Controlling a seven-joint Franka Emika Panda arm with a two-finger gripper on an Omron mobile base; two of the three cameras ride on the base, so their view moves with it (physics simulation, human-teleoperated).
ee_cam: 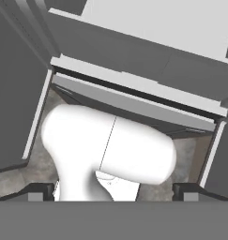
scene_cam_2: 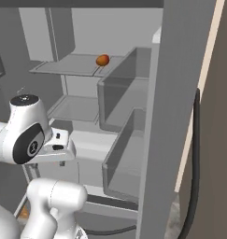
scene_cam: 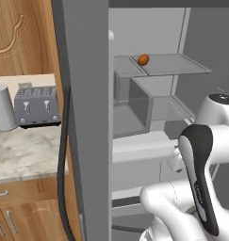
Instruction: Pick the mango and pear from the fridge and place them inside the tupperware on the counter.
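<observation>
One pincer [ee_cam: 114,190] points down at the fridge's lower front, its two dark fingertips [ee_cam: 40,191] spread as wide as they go with nothing between them. The arm is folded low in front of the open fridge [scene_cam: 134,136]. Farther in and well above, the mango [scene_cam: 143,60] rests on the upper shelf [scene_cam: 177,63], about midway between its front and back edges and well apart from the hand. The pear is not to be made out. To the left, on the tabletop [scene_cam: 21,155], stand a grey toaster [scene_cam: 36,106] and a canister [scene_cam: 3,107]. The likely trouble: rising toward the shelf, the arm could strike the middle shelf or door bin, or a clumsy approach could roll the smooth fruit backward.
</observation>
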